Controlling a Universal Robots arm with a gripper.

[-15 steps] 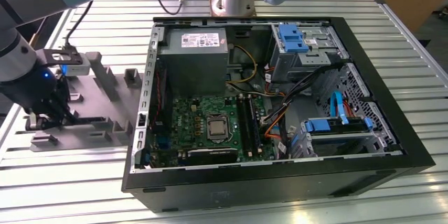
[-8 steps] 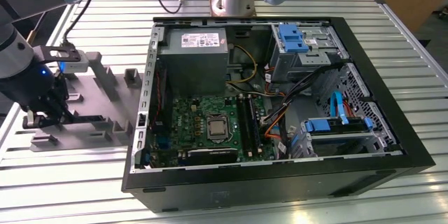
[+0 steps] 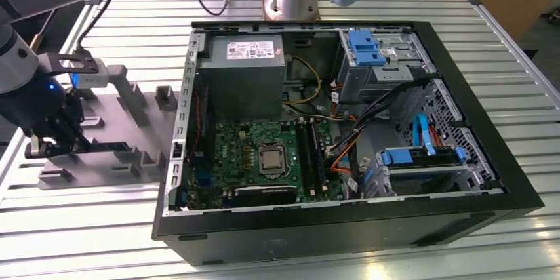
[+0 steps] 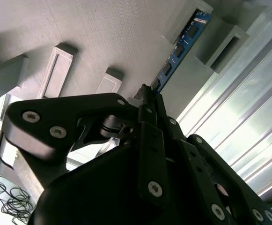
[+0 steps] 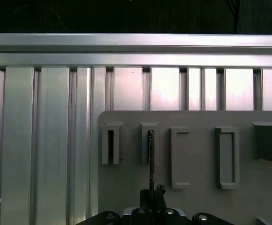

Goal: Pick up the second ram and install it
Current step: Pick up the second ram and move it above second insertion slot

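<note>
- Gripper (image 4: 147, 96): the fingers are drawn narrow and pinch the near end of the second ram (image 4: 180, 47). In the exterior view it hangs low over the grey fixture (image 3: 114, 106).
- Second ram: a thin blue-toned board with a row of black chips, standing on edge. In the first wrist view it shows as a dark line (image 5: 150, 159) running away from the fingertips.
- Its far end sits between upright blocks (image 4: 224, 42) of the fixture.
- Fixture: it lies on the slatted metal table (image 3: 88, 227), at the exterior view's left of the open computer case (image 3: 350, 227).
- Motherboard (image 3: 245, 142): it lies inside the case with its long black slots (image 3: 311, 152), well apart from the gripper.
</note>
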